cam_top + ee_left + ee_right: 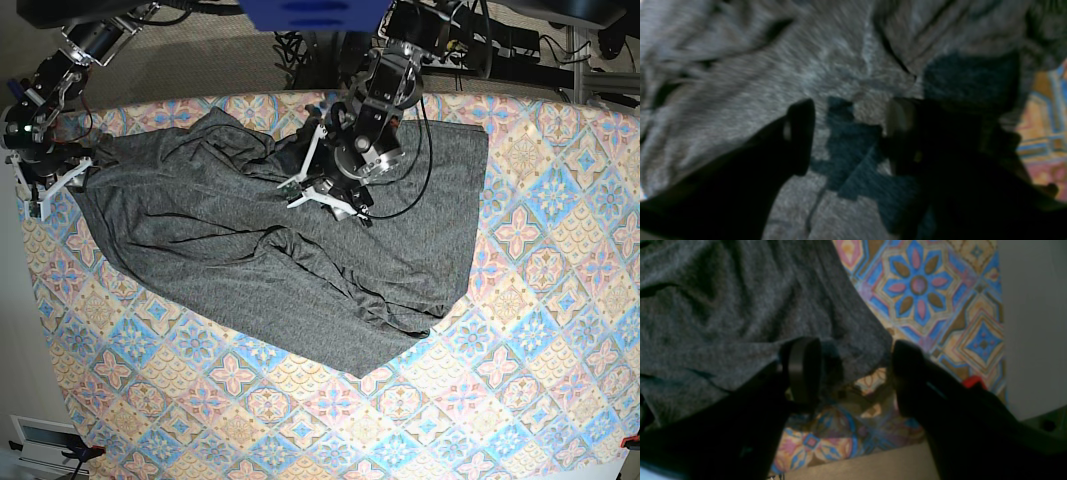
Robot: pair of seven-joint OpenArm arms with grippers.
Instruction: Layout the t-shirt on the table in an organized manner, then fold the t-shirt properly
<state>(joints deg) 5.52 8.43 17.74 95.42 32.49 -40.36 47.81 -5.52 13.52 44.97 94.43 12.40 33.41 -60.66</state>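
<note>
Here the t-shirt lies spread across the upper left part of the table, dark grey, wrinkled, with folds bunched through its middle and one corner pointing toward the near edge. Its left end reaches the table's left edge.

The left gripper hangs just over the middle of the shirt, near the far edge of the cloth; its jaws stand apart, with only grey fabric and their own shadow between them, and nothing pinched. That wrist view is blurred.

The right gripper sits at the shirt's left end, by the table's edge. Its jaws are wide apart, one finger well above the hem, the other over the bare patterned table, the cloth not clamped.
</note>
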